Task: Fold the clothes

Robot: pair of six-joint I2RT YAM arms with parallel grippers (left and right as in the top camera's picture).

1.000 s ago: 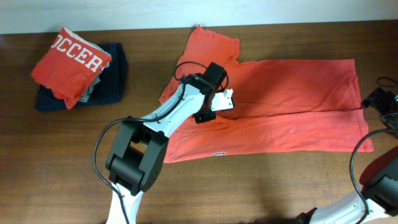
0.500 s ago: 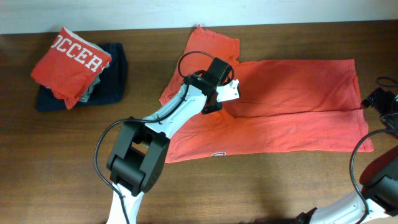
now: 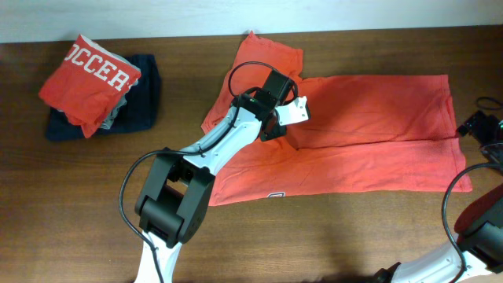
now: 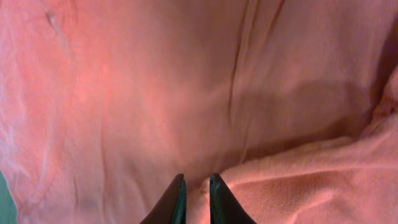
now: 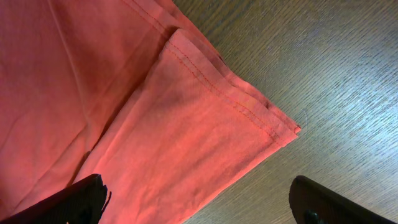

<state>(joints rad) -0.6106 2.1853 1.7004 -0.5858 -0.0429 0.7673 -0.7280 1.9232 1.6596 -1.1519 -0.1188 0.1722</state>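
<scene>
Your left gripper [image 3: 297, 112] has shifted over the last second: it moved over the left part of the coral-red short-sleeved cotton T-shirt [image 3: 369, 118] mostly toward the far side, and now sits just below the sleeve that sticks out to the far side. Most of that travel came early; the last half second added only a small step, so it looks like it's settling.

The shirt lies spread across the dark wooden table [image 3: 78, 204], centre to right, with a lengthwise fold line running along it. Its outline has barely changed; only the cloth around the gripper looks bunched.

In the left wrist view the fingers [image 4: 176, 198] are almost together, with a thin coral sliver between them and a raised ridge of fabric starting right at the tips. I can't tell if cloth is actually pinched.

The right gripper [image 5: 198, 182] is wide apart over the shirt's hemmed corner at the right end, holding nothing.

My read: the near side is already folded over lengthwise, and this is a reposition or a short drag. Check the grip before you lift.

The folded red shirt on the navy garment [image 3: 141, 110] at far left is separate.
</scene>
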